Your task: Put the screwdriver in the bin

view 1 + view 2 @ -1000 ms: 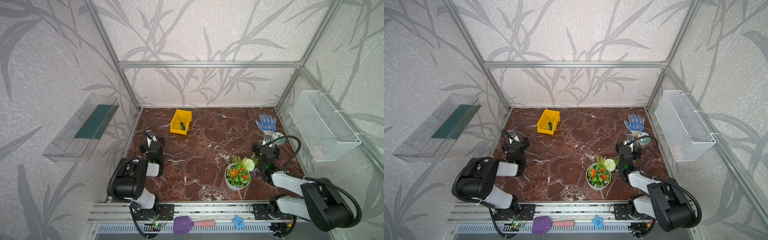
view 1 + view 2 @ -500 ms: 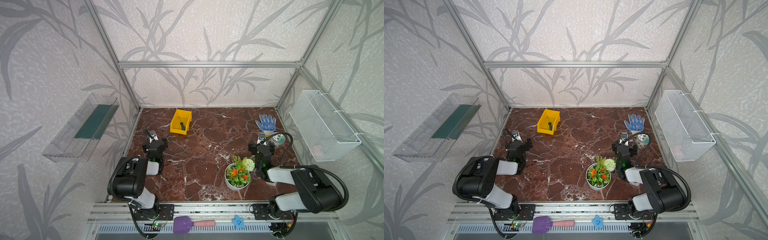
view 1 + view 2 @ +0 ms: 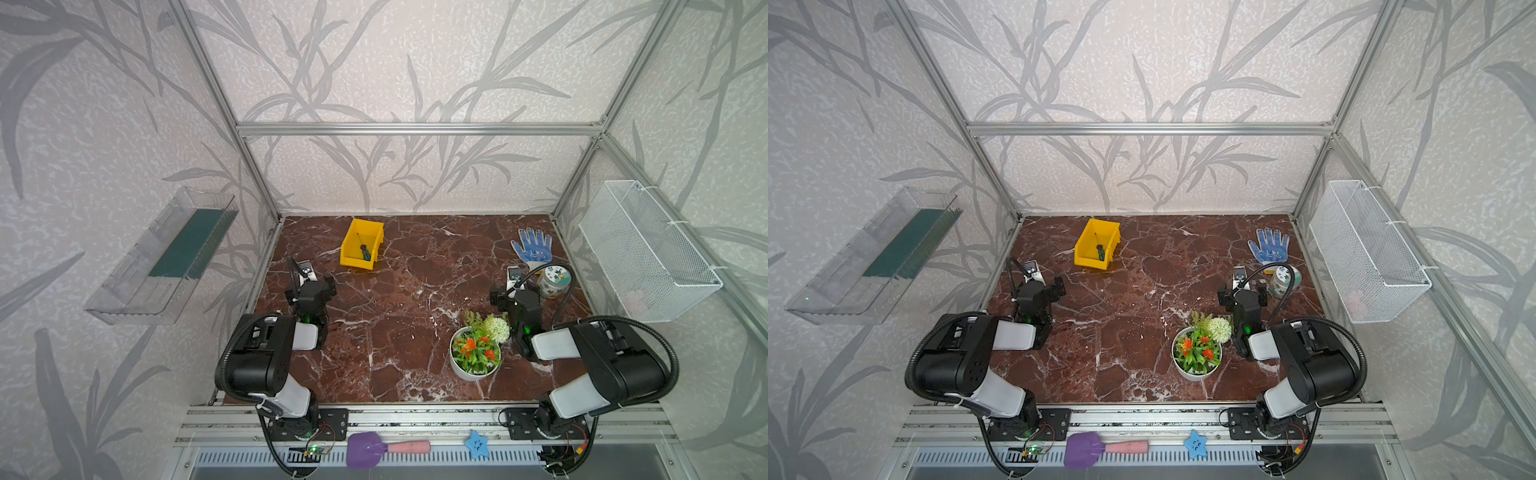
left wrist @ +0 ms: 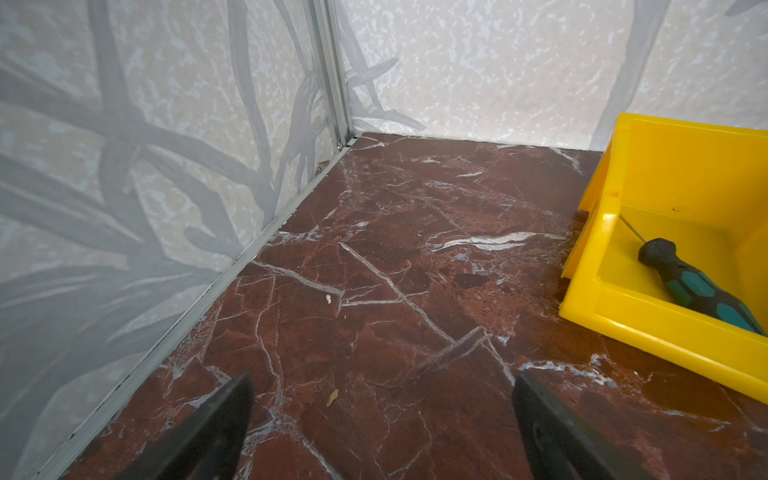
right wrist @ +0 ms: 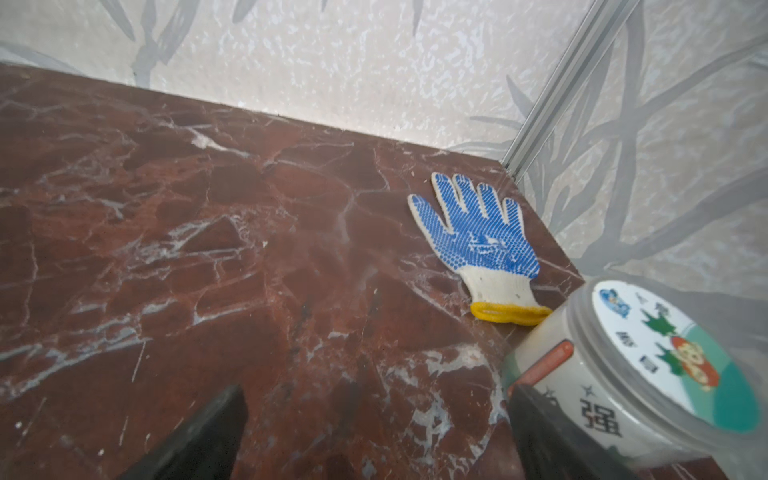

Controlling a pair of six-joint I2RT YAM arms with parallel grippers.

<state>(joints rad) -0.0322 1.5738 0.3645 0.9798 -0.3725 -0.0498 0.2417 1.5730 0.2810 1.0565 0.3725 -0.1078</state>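
Note:
The screwdriver (image 3: 365,252) (image 3: 1100,252), with its green-and-black handle, lies inside the yellow bin (image 3: 353,262) (image 3: 1090,262) at the back left of the marble floor. In the left wrist view the screwdriver (image 4: 698,291) rests against the bin's (image 4: 665,336) low front lip. My left gripper (image 3: 311,286) (image 3: 1038,291) (image 4: 382,380) hovers in front of the bin and to its left, open and empty. On the other side, my right gripper (image 3: 515,291) (image 3: 1243,293) (image 5: 376,390) is open over bare floor, holding nothing.
A blue-dotted glove (image 3: 532,247) (image 5: 478,232) and a lidded jar (image 3: 552,282) (image 5: 648,365) lie beside my right gripper. A flower pot (image 3: 476,353) stands at front right. A wire basket (image 3: 648,253) and a clear tray (image 3: 166,253) hang on the side walls. A purple spatula (image 3: 365,449) and blue star (image 3: 478,444) lie off the front rail.
The right arm has folded back, its elbow swinging in from the far right, and its gripper has shifted slightly left. The left gripper has barely moved and stays open.

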